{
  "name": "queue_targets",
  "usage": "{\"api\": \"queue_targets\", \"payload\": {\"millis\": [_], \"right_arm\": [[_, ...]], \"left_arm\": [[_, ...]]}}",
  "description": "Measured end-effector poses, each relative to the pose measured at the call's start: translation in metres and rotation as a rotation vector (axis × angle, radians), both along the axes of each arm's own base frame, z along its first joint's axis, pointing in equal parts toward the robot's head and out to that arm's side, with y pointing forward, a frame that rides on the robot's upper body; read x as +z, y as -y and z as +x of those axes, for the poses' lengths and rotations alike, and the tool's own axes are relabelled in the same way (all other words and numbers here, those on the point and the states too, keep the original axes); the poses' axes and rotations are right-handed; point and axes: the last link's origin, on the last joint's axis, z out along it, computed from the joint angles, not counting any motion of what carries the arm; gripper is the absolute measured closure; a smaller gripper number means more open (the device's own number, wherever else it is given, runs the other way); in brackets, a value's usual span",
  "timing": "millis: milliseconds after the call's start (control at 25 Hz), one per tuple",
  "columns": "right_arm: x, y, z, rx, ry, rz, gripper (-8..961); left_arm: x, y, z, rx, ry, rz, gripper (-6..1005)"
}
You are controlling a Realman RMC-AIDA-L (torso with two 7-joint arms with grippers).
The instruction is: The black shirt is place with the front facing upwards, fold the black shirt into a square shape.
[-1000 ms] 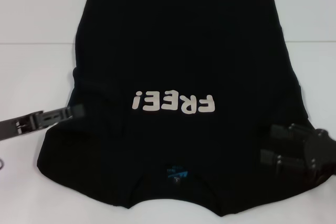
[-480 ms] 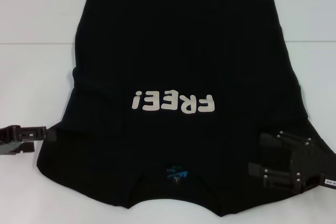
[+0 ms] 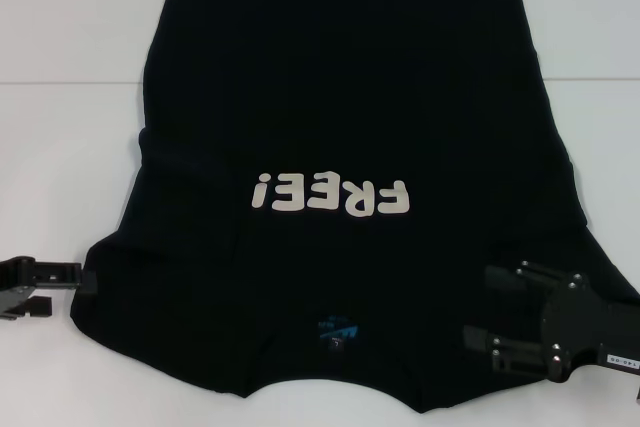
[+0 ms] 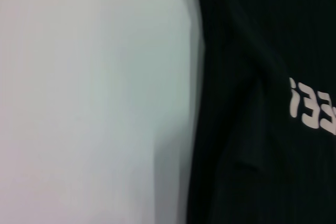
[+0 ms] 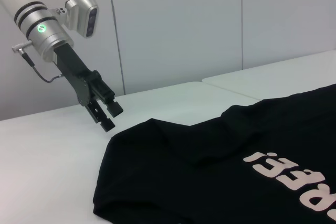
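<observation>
Your large black cloth T-shirt (image 3: 340, 147) lies flat, print up, collar toward the desk's (image 3: 60, 147) near edge. Left claw (image 3: 85, 277) hovers empty at its sleeve, fingers wide open; right claw (image 3: 478, 309) spreads wide over the opposite shoulder, gripping nothing, likely set for sleeve folds.

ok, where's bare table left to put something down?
Bare white table runs along the shirt's left side, beyond the left gripper, and along its right side. The right gripper hangs over the near right shoulder, so it is crowded there.

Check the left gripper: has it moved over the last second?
Yes. In the head view the left gripper has pulled back off the black shirt toward the robot and its own left side, and now sits just outside the shirt's edge, over the table.
</observation>
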Motion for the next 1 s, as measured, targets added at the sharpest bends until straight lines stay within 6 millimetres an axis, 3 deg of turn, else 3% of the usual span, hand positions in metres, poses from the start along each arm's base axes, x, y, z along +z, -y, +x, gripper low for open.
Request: {"api": "queue_targets", "payload": {"millis": [400, 1000], "right_arm": [[-0.001, 0.001, 0.0, 0.0, 0.001, -0.003, 124], [0.0, 0.001, -0.001, 0.001, -0.005, -0.007, 125]], "left_arm": [[-0.017, -0.003, -0.004, -0.005, -0.02, -0.02, 111], [-0.026, -0.008, -0.002, -0.018, -0.034, -0.034, 111]]}}
